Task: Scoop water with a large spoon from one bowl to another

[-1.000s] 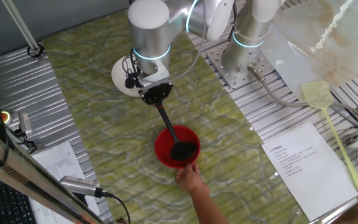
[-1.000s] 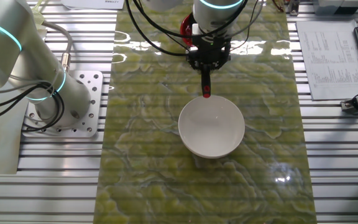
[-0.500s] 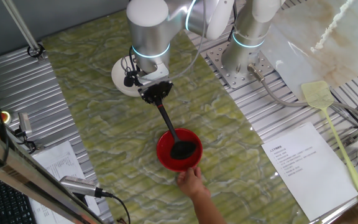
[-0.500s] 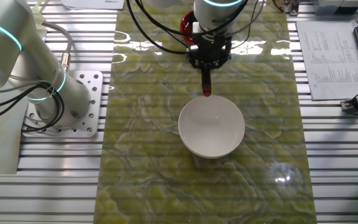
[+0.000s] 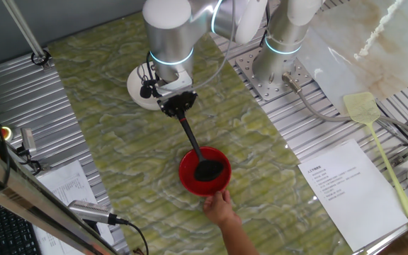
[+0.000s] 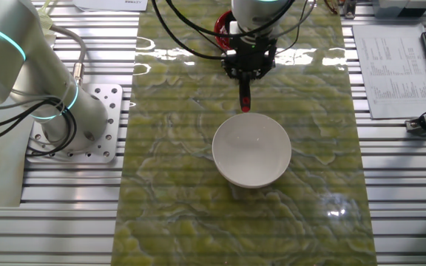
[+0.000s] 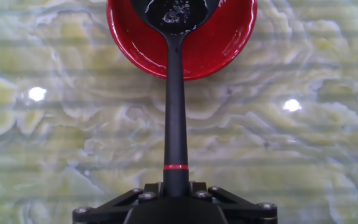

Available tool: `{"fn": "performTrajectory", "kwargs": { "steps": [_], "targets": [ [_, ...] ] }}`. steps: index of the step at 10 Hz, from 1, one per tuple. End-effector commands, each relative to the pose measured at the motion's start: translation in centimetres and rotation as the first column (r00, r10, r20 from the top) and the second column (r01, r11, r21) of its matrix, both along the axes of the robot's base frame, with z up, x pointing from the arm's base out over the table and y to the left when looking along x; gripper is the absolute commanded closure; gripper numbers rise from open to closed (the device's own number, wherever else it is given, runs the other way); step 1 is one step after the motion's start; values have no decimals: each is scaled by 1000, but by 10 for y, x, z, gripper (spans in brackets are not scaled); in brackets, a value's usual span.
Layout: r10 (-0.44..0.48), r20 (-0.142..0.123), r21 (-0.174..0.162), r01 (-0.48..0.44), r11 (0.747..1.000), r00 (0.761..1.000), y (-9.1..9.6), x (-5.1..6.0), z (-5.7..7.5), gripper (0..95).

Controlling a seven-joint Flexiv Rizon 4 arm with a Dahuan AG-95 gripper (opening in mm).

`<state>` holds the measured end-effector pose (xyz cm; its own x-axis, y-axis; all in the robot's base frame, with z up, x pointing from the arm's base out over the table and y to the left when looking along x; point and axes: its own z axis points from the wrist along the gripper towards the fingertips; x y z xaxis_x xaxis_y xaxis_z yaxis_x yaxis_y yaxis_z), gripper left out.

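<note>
My gripper (image 5: 178, 105) is shut on the handle of the black large spoon (image 5: 192, 144). The spoon slants down into the red bowl (image 5: 204, 172), and its scoop (image 7: 174, 11) rests inside with a sheen of water on it. In the hand view the handle (image 7: 175, 106) runs straight up from my gripper (image 7: 175, 186) into the red bowl (image 7: 229, 37). The white bowl (image 6: 251, 150) stands on the green mat; in the one fixed view it (image 5: 137, 91) is partly hidden behind the arm. From the other fixed view the gripper (image 6: 247, 66) hides most of the red bowl (image 6: 221, 28).
A person's hand (image 5: 218, 207) touches the near rim of the red bowl. My arm's base (image 6: 65, 111) stands beside the mat. A yellow fly swatter (image 5: 381, 156) and a paper sheet (image 5: 342, 185) lie at the right.
The red bowl and the hand on it have shifted slightly toward the near edge; the gripper moved a little up.
</note>
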<state>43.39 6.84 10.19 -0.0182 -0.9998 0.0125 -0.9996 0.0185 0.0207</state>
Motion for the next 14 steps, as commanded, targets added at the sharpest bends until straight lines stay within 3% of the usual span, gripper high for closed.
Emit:
{"fn": "performTrajectory", "kwargs": {
  "steps": [1,4,14],
  "targets": [
    [-5,-3,-15,5,1000,1000,0,-1,5,950],
    [-25,-2,-21,25,999,1000,1,-2,13,950],
    [-84,4,-93,84,992,996,6,-7,38,950]
  ]
}}
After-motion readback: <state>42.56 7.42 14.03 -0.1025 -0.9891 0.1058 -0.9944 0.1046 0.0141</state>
